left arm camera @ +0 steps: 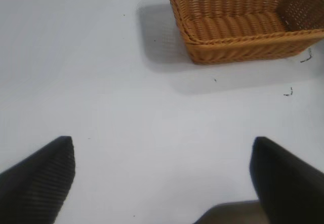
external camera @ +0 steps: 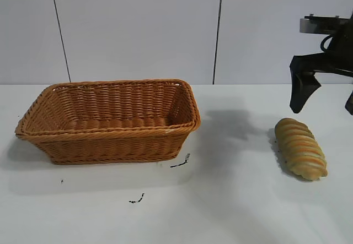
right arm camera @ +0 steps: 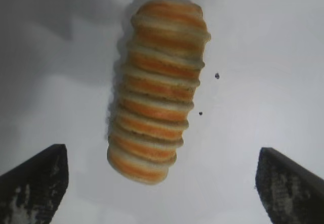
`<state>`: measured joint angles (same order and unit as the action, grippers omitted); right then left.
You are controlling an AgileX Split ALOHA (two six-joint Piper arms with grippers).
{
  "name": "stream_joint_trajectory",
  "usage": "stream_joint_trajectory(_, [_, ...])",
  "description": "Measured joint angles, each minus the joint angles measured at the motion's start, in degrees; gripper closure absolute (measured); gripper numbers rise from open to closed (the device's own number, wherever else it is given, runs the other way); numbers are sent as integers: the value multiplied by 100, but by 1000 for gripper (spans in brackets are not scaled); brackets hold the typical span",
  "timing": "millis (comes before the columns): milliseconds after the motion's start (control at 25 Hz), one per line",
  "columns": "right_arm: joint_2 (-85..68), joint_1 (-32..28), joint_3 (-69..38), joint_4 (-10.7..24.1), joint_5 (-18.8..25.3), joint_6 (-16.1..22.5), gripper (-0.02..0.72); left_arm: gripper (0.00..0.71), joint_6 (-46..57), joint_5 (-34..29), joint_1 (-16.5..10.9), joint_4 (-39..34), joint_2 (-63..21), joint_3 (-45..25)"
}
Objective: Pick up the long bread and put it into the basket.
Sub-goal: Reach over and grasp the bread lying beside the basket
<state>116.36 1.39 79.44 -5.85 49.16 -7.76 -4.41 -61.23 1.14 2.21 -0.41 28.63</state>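
Note:
The long bread (external camera: pixel 300 147), a golden-tan loaf with orange stripes, lies on the white table at the right. My right gripper (external camera: pixel 325 103) hangs above and just behind it, open, with nothing between its fingers. In the right wrist view the long bread (right arm camera: pixel 159 87) lies lengthwise ahead of the right gripper (right arm camera: pixel 161 155), its near end between the two spread fingertips. The orange-brown wicker basket (external camera: pixel 110 145) stands at the left and holds nothing. My left gripper (left arm camera: pixel 162 140) shows only in its own wrist view, open over bare table, with the basket (left arm camera: pixel 243 42) farther off.
Small black scraps (external camera: pixel 180 163) lie on the table in front of the basket, and another scrap (external camera: pixel 137 200) lies nearer the front edge. Two dark specks (right arm camera: pixel 216 76) sit beside the bread. A bare stretch of table separates basket and bread.

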Motion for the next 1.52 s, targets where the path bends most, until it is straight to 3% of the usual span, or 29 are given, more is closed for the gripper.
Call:
stream_joint_trajectory(280, [377,358,4,51,-256,67,14,18,0,0,0,0,0,0])
stream_joint_trajectory(600, [627,353,28,224,-181,451,14,18,0,0,0,0,0,0])
stream_joint_trajectory(920, [642,353,28,219,-168,542,20,18,0,0,0,0,0,0])
stream_joint_trajectory(1040, [642,353,28,225,-90,544,176,18,0,0,0,0,0,0])
stream_joint_trajectory(1160, [637,353,28,230,-64,556,500,18,0,0,0,0,0,0])
stream_joint_trajectory(1200, [637,353,28,230,-64,556,557,18,0,0,0,0,0,0])
stream_joint_trajectory(1240, [637,353,28,230,-64,556,590,18,0,0,0,0,0,0])
stream_joint_trajectory(1520, [222,353,28,455,88,539,594,18,0,0,0,0,0,0])
